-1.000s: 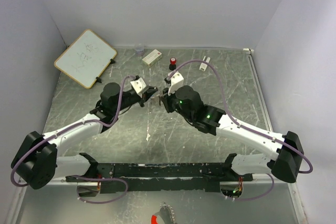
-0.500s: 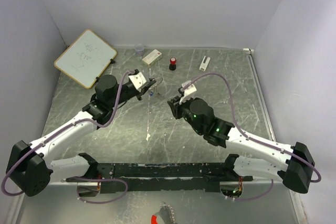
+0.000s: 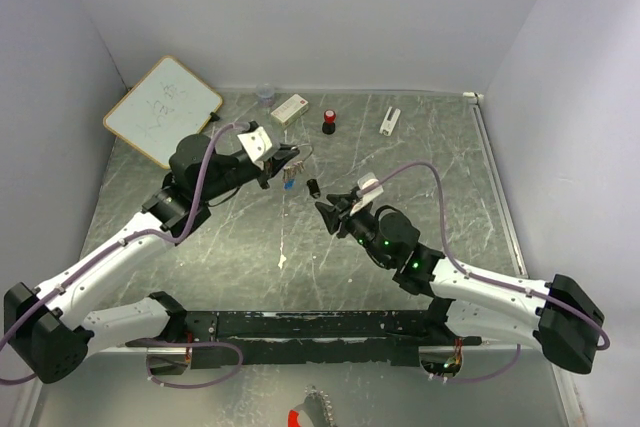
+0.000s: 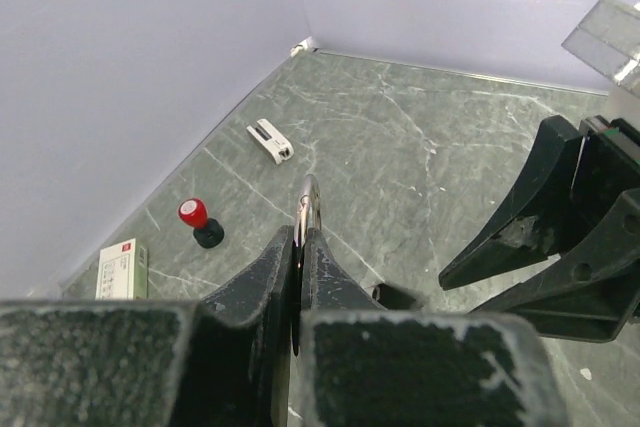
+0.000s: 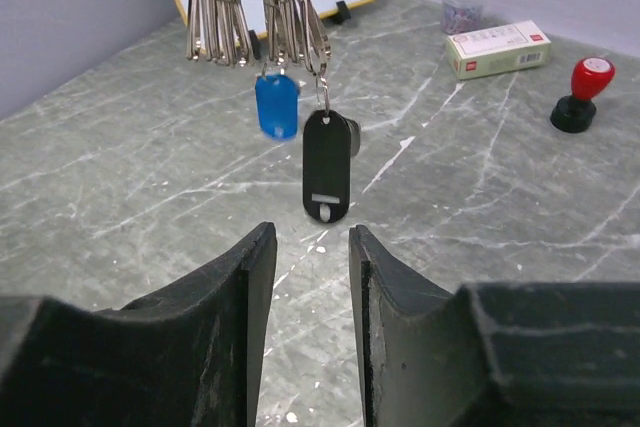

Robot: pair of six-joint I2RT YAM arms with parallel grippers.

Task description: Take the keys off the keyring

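Left gripper (image 4: 303, 247): its fingers are pressing fully together on the rim of the keyring (image 4: 309, 205) and holding the thin silver loop up off the marble-patterned table (image 3: 450, 177), toward the back and left of centre.
Keys on the ring: the right wrist view is showing a bunch of small silver rings (image 5: 215, 27) hanging from the wire, with the blue-headed key (image 5: 276, 105) and the black-headed key (image 5: 325, 165) dangling just beside them; the black one is hanging lowest, on its own small link.
Right gripper (image 5: 305, 277): it is standing partly open with a narrow gap between the fingers and gripping nothing. It is sitting well above the table, pointing at the hanging bunch from in front, with the black-headed key straight ahead of the gap but apart from it.
Done: as far as these views are showing, no key is lying loose on the table, so I am judging that nothing is off the ring yet.
Doubtful: a small dark shape is showing behind the black-headed key, too unclear to name.
Left to do: every visible key is waiting to be worked off the wire, one at a time. The black-headed key is looking like the likeliest first pick, since the open fingers are lining up with it.
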